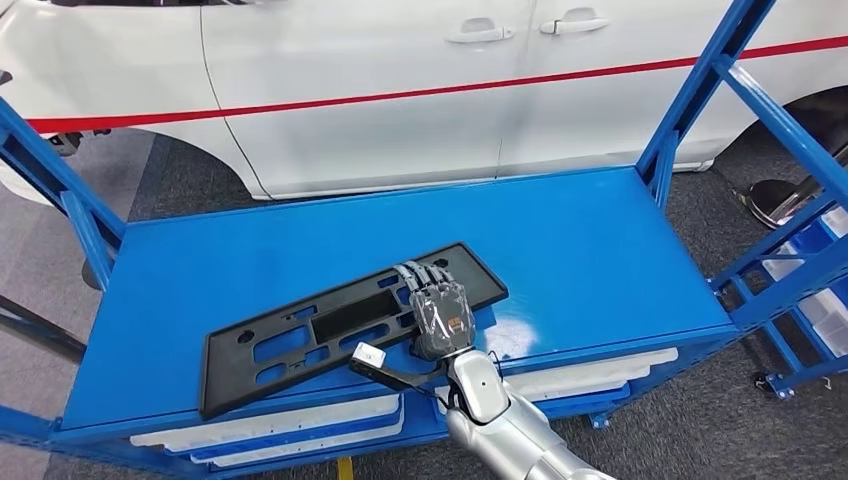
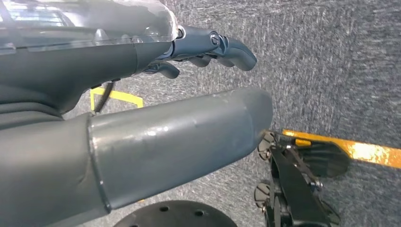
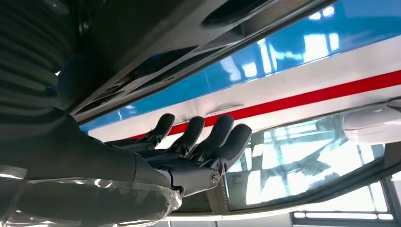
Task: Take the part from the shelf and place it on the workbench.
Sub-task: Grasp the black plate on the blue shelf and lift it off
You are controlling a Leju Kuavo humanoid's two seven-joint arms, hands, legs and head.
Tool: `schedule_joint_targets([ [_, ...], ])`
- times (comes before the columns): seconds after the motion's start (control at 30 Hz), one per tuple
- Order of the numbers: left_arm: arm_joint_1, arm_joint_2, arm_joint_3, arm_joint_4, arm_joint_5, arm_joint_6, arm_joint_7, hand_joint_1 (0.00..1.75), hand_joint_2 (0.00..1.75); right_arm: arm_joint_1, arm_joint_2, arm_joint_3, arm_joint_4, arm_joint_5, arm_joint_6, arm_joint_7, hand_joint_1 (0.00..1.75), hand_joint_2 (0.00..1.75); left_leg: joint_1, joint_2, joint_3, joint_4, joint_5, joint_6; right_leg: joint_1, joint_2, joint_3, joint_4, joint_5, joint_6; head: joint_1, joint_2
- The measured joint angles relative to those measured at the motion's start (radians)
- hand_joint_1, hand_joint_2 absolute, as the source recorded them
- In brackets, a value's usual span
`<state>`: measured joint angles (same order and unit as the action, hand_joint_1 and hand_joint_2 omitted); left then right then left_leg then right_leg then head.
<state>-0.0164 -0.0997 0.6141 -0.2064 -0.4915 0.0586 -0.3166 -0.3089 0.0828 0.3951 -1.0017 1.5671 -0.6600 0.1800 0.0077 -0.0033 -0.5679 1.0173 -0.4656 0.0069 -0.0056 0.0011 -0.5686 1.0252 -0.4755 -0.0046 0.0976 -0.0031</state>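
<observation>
left hand (image 2: 208, 47): hangs over grey floor, fingers loosely curled, holding nothing | long flat black plastic panel with cut-outs (image 1: 320, 325): held aslant just above blue metal workbench top (image 1: 600, 250), near front edge | right hand (image 1: 438, 310): grips panel, fingers bent over it | handling: likely light, stiff, slightly flexible; grip by long edge or cut-out
</observation>
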Motion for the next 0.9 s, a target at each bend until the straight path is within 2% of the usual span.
schedule_joint_targets([
  [0.03,0.000,0.000,0.001,0.000,-0.002,0.000,0.000,0.00,0.00,0.000,0.000,-0.007,0.000,0.000,0.000,-0.002,0.90,1.75,0.003,0.001,0.001,-0.003,0.003,0.005,-0.001,0.000,0.000,-0.001,-0.001,0.006,0.000,0.000],
  [0.1,0.001,0.000,0.002,0.000,-0.008,-0.002,0.000,0.00,0.00,-0.001,-0.001,-0.025,-0.001,0.000,0.000,-0.006,1.20,1.75,0.007,0.003,0.005,-0.015,0.010,0.018,-0.001,0.000,-0.013,0.031,-0.026,0.015,0.000,0.000],
  [0.13,0.001,0.000,0.002,0.000,-0.010,-0.002,0.001,0.00,0.00,0.000,-0.003,-0.035,-0.001,0.000,0.000,-0.011,1.37,1.75,0.010,0.005,0.006,-0.019,0.012,0.024,-0.001,0.000,-0.034,0.076,-0.053,0.018,0.000,0.000],
  [0.2,0.000,0.000,0.003,0.000,-0.012,-0.004,0.001,0.00,0.00,0.004,-0.006,-0.056,0.000,-0.002,0.000,-0.023,1.54,1.75,0.008,0.005,0.004,-0.019,0.013,0.028,-0.003,0.000,-0.095,0.204,-0.113,0.023,0.000,0.000],
  [0.23,0.000,0.000,0.004,0.000,-0.014,-0.004,0.001,0.00,0.00,0.007,-0.008,-0.066,0.002,-0.002,0.000,-0.028,1.58,1.75,0.008,0.004,0.004,-0.018,0.013,0.029,-0.004,0.000,-0.121,0.254,-0.127,0.025,0.000,0.000],
  [0.27,0.000,0.000,0.005,0.000,-0.015,-0.005,0.001,0.00,0.00,0.010,-0.009,-0.076,0.004,-0.003,0.000,-0.032,1.59,1.75,0.007,0.004,0.004,-0.017,0.012,0.028,-0.005,0.000,-0.132,0.271,-0.122,0.026,0.000,0.000],
  [0.3,0.000,0.000,0.006,0.000,-0.017,-0.006,0.001,0.00,0.00,0.012,-0.010,-0.084,0.006,-0.003,0.000,-0.034,1.59,1.75,0.007,0.003,0.004,-0.015,0.010,0.028,-0.006,0.000,-0.124,0.249,-0.097,0.026,0.000,0.000],
  [0.37,0.000,0.000,0.007,0.000,-0.021,-0.008,0.000,0.00,0.00,0.012,-0.011,-0.099,0.008,-0.004,0.000,-0.042,1.59,1.75,0.007,0.002,0.005,-0.008,0.005,0.024,-0.007,-0.001,-0.067,0.123,-0.027,0.021,0.000,0.000],
  [0.4,0.000,0.000,0.008,0.000,-0.021,-0.008,-0.001,0.00,0.00,0.012,-0.012,-0.105,0.008,-0.004,0.000,-0.046,1.59,1.75,0.005,0.002,0.004,-0.002,0.001,0.020,-0.006,0.000,-0.040,0.063,-0.004,0.018,0.000,0.000],
  [0.43,-0.001,0.000,0.008,0.000,-0.022,-0.009,-0.002,0.00,0.00,0.012,-0.012,-0.111,0.008,-0.004,0.000,-0.050,1.59,1.75,0.004,0.001,0.002,0.001,-0.001,0.016,-0.004,0.000,-0.024,0.026,0.006,0.015,0.000,0.000],
  [0.47,-0.002,0.000,0.008,0.000,-0.022,-0.010,-0.002,0.00,0.00,0.012,-0.012,-0.116,0.008,-0.004,0.000,-0.054,1.59,1.75,0.003,0.001,0.000,0.003,-0.002,0.011,-0.002,0.000,-0.019,0.012,0.004,0.011,0.000,0.000],
  [0.57,-0.002,0.001,0.010,0.000,-0.022,-0.010,-0.003,0.00,0.00,0.012,-0.013,-0.128,0.007,-0.004,0.000,-0.059,1.59,1.75,0.004,0.000,0.000,0.006,-0.008,-0.006,-0.002,0.001,-0.016,0.004,0.008,-0.004,0.000,0.000],
  [0.6,-0.003,0.001,0.010,0.000,-0.022,-0.010,-0.003,0.00,0.00,0.011,-0.013,-0.130,0.007,-0.004,0.000,-0.059,1.59,1.75,0.005,0.001,-0.007,0.023,-0.022,-0.011,-0.004,0.000,-0.013,-0.001,0.011,-0.011,0.000,0.000],
  [0.67,-0.003,0.000,0.011,0.000,-0.022,-0.011,-0.003,0.00,0.00,0.011,-0.013,-0.133,0.007,-0.004,0.000,-0.059,1.59,1.75,0.008,0.001,-0.049,0.120,-0.079,-0.021,-0.006,-0.002,-0.010,-0.006,0.013,-0.018,0.000,0.000],
  [0.73,-0.002,0.000,0.012,0.000,-0.023,-0.011,-0.003,0.00,0.00,0.012,-0.013,-0.134,0.007,-0.002,0.000,-0.060,1.52,1.75,0.009,0.001,-0.110,0.251,-0.134,-0.027,-0.005,-0.003,-0.011,-0.004,0.012,-0.022,0.000,0.000],
  [0.77,-0.001,0.000,0.013,0.000,-0.024,-0.011,-0.003,0.00,0.00,0.013,-0.013,-0.135,0.007,-0.001,0.000,-0.062,1.43,1.75,0.009,0.001,-0.125,0.283,-0.138,-0.029,-0.005,-0.003,-0.011,-0.003,0.012,-0.022,0.000,0.000],
  [0.8,0.000,0.000,0.013,0.000,-0.025,-0.011,-0.003,0.00,0.00,0.014,-0.013,-0.137,0.007,-0.001,0.000,-0.067,1.25,1.75,0.009,0.001,-0.122,0.276,-0.121,-0.028,-0.004,-0.002,-0.011,-0.002,0.011,-0.023,0.000,0.000],
  [0.83,0.000,0.001,0.014,0.000,-0.026,-0.012,-0.004,0.00,0.00,0.015,-0.013,-0.140,0.007,0.000,0.000,-0.072,0.88,1.75,0.009,0.002,-0.097,0.226,-0.088,-0.027,-0.004,-0.001,-0.009,-0.001,0.010,-0.022,0.000,0.000],
  [0.9,-0.002,0.001,0.016,0.000,-0.029,-0.012,-0.005,0.00,0.00,0.015,-0.013,-0.147,0.007,0.000,0.000,-0.078,0.23,1.75,0.007,0.002,-0.029,0.080,-0.025,-0.019,-0.003,0.000,-0.008,0.002,0.007,-0.017,0.000,0.000],
])
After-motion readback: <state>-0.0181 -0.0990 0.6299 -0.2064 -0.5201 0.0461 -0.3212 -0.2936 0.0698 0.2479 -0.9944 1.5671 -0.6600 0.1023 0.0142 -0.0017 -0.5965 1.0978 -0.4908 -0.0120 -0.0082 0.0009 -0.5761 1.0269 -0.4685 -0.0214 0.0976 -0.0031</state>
